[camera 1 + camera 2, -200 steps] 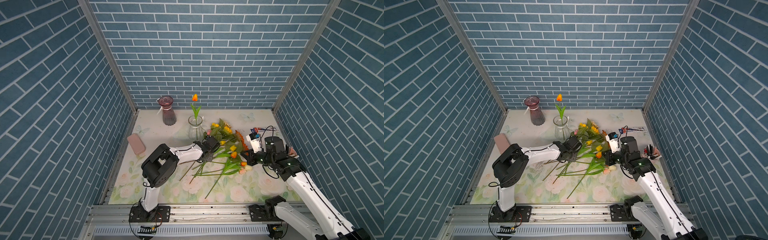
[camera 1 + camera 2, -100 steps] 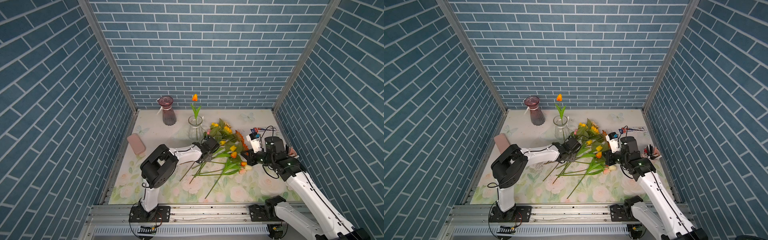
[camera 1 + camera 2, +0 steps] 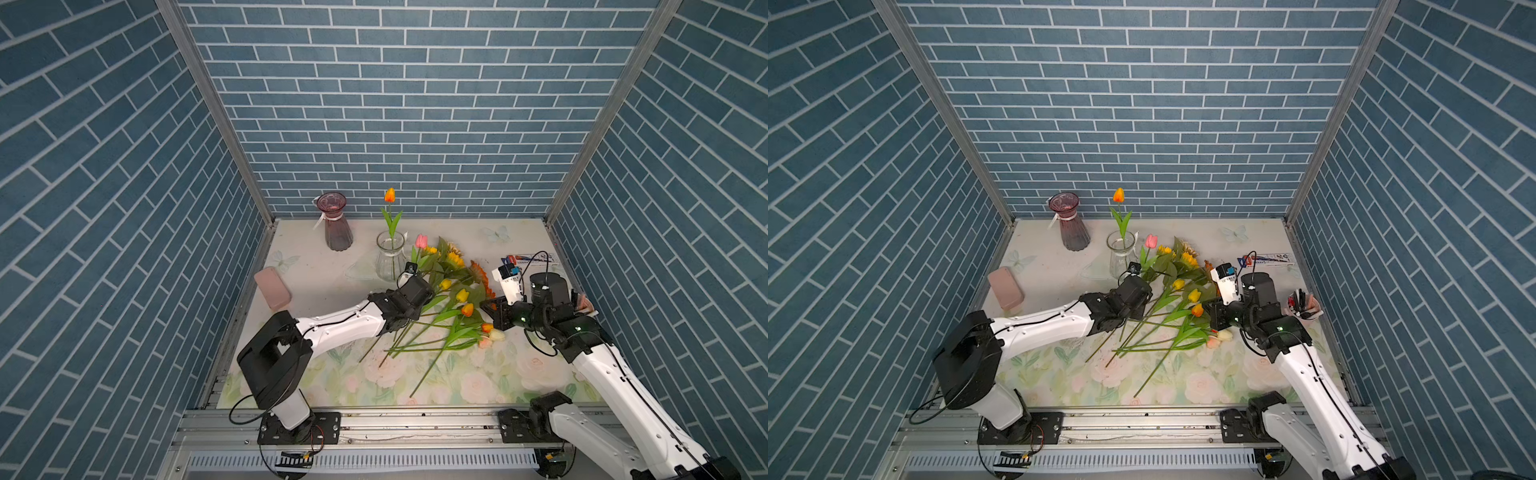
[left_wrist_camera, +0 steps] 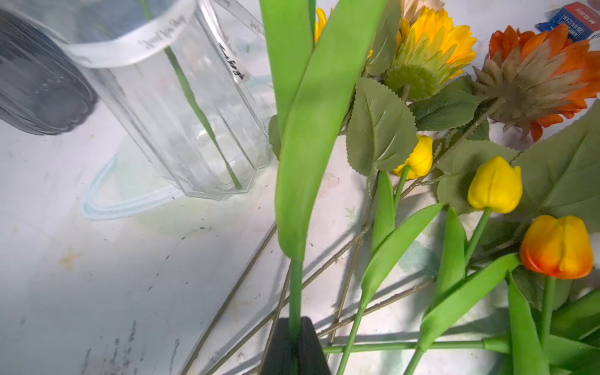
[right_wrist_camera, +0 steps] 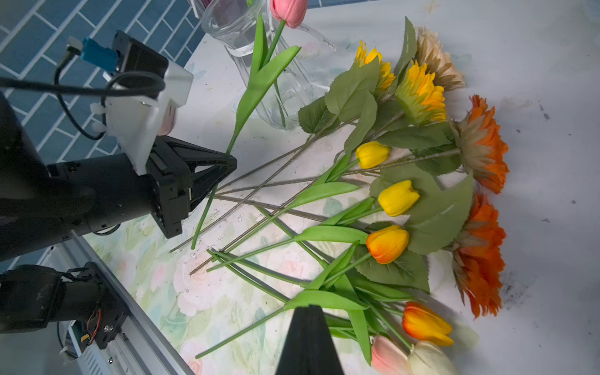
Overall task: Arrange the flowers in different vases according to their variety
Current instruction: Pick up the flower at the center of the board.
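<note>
Dark purple ribbed glass vase with a white neck ribbon (image 3: 334,224) stands at the back left, empty as far as a top view shows.

Left arm lies low and stretched across the pale floral printed mat (image 3: 332,374) from its front-left base, wrist turned toward the flower pile. Left gripper (image 5: 227,160) is clamped on the lower green stem of the pink-budded artificial tulip (image 5: 256,87); the left wrist view shows the stem pinched between both pads.

Key relation: the tulip's long axis runs from the gripper up and back. The bud is tilted up just beside the rim of the clear flared-neck glass vase (image 3: 390,257). The cut end trails past the jaws toward the table front; can't tell if it touches the mat. The clear vase sits just behind the left gripper and already holds one upright orange tulip (image 3: 389,195). So it is the tulip vase, and the left arm is much the nearer to it. Judgement: the stem end has to be raised and swung over that mouth, bud uppermost.

Right of that, the loose pile of remaining tulips and sunflowers (image 3: 449,316) lies flat, stems fanning toward the front left, heads to the back right.

Right gripper (image 5: 308,308) has its fingers together, holding nothing. It hovers over tulip leaves at the pile's near-right edge, arm bent in from the front right.
</note>
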